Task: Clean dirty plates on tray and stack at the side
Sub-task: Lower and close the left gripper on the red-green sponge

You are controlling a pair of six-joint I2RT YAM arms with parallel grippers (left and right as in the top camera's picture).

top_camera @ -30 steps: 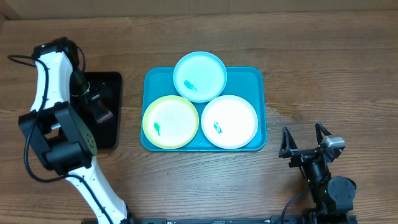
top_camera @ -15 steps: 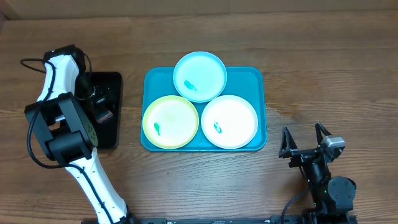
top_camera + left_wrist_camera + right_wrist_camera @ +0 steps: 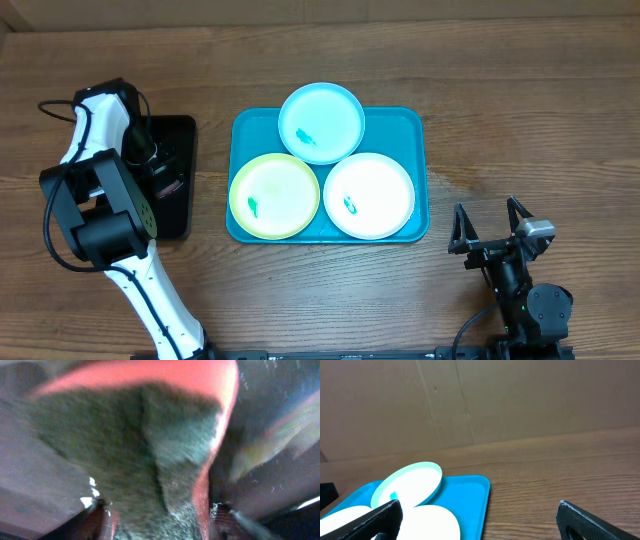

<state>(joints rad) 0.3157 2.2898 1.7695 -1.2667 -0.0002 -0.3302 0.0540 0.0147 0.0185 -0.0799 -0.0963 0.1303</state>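
tray (image 3: 418, 135) mid-table | light blue plate (image 3: 320, 122) overlaps far rim | yellow-green plate (image 3: 274, 196) left, white plate (image 3: 369, 195) right, each teal-smudged | left gripper (image 3: 160, 178) over black tray (image 3: 182, 132) | right gripper (image 3: 486, 210) spread wide, apart from tray

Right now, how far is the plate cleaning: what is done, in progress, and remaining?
Done: nothing. The light blue plate, yellow-green plate and white plate lie smudged on the tray; no stack beside it. In hand: the left gripper is at the sponge on the black tray, grip unclear; the right gripper is open. Left: wiping and stacking all three.
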